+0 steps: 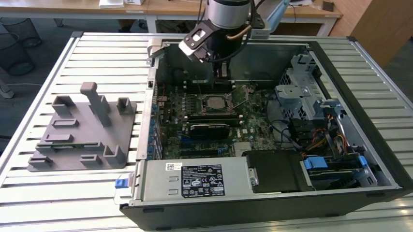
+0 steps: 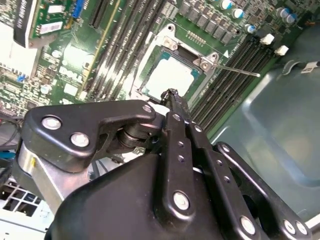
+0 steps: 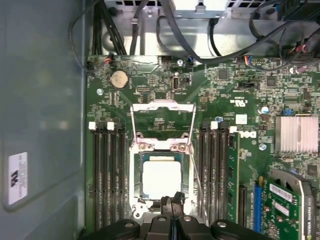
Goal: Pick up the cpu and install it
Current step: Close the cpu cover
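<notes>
While desks (image 1: 174, 7) stand behind the slatted worktop (image 1: 96, 53), the open computer case (image 1: 258, 209) on it holds a motherboard (image 3: 240, 85). In its socket (image 3: 134, 175) lies the cpu (image 3: 161, 180), with the claw (image 3: 173, 201) just above, clenched and empty.

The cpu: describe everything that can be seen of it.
The cpu is a small flat square chip with a silvery-white metal top and a thin darker rim. It lies flat in the motherboard socket. The socket's metal load frame is swung open beside it, so the chip's top is bare. The tool, fingers shut and holding nothing, hangs close over one edge of the chip. Whether it touches the chip cannot be told.
</notes>
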Motion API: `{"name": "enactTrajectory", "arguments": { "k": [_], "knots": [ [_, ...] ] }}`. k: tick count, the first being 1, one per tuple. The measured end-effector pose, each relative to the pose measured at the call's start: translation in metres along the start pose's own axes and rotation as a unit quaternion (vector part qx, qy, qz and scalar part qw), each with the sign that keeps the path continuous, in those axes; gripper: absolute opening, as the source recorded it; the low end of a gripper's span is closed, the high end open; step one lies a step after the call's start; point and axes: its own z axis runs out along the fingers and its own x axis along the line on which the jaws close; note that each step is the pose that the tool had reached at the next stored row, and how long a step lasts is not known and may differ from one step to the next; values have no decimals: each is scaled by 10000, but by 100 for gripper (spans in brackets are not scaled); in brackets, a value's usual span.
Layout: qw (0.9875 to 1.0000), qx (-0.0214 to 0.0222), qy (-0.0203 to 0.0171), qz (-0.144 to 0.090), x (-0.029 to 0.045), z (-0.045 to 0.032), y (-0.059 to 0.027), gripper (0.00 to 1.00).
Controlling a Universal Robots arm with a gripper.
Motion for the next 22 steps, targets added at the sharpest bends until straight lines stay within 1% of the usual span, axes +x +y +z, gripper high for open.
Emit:
{"name": "enactTrajectory", "arguments": {
  "k": [3,6,8,11,14,16,19,21,22],
  "knots": [
    [10000,0,0,-2,-42,0,0,11],
    [10000,0,0,-7,-48,0,0,11],
    [10000,1,-1,-22,-48,-1,18,11],
    [10000,0,-1,-22,-48,-1,105,11],
    [10000,0,-1,-23,-48,-2,220,11],
    [10000,0,3,-22,-48,-8,243,11],
    [10000,1,3,-22,-47,-48,249,11],
    [10000,0,5,-45,-47,-47,266,11],
    [10000,0,5,-93,-47,-46,276,11]
  ]
}}
